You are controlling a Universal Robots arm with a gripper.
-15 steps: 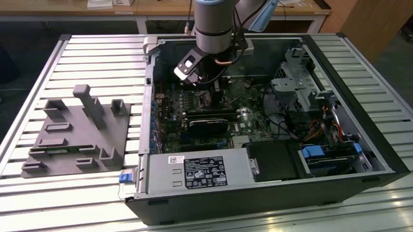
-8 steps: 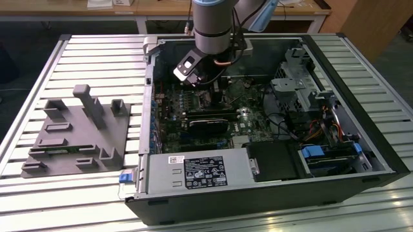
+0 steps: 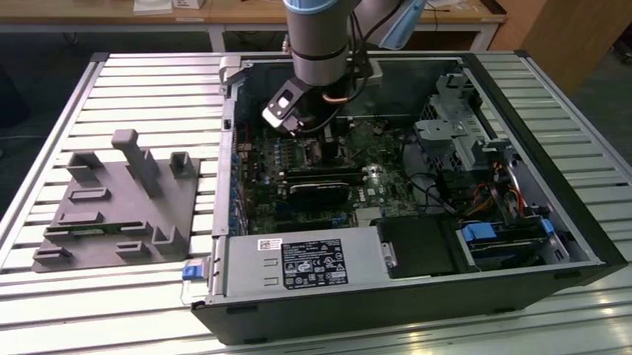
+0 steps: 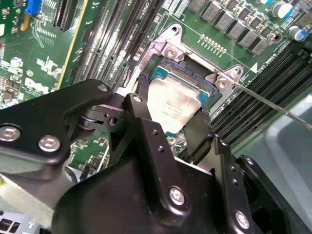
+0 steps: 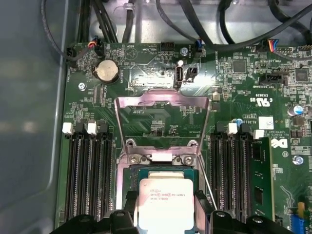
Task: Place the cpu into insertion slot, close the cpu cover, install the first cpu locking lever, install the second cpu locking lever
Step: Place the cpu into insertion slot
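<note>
Cpu [image 4: 173, 105], greyish and square, seen in the second wrist view between the two black fingers [image 4: 197, 131] of the gripper [image 4: 169, 116]; we read the fingers as clamped on its opposite edges. The chip lies directly over the socket [image 5: 161, 171] on the green motherboard [image 5: 234, 97], and we cannot tell whether it is seated or held just above. In the first wrist view the cpu cover [image 5: 161, 101], a silvery frame with an open middle, stands flipped back from the socket on its hinge, so the socket is uncovered. Black memory slots [image 5: 85, 180] flank the socket on both sides, and a round coin cell [image 5: 106, 71] sits beyond the cover. A thin silvery locking lever [image 4: 263, 100] runs from one corner of the socket out across the slots. In the exterior view we see the arm [image 3: 321, 44] reaching down into the open computer case [image 3: 445, 296], which lies on a slatted metal table [image 3: 148, 81]. A grey fixture block [image 3: 118, 207] rests on the table, to the exterior view's left of the case.
</note>
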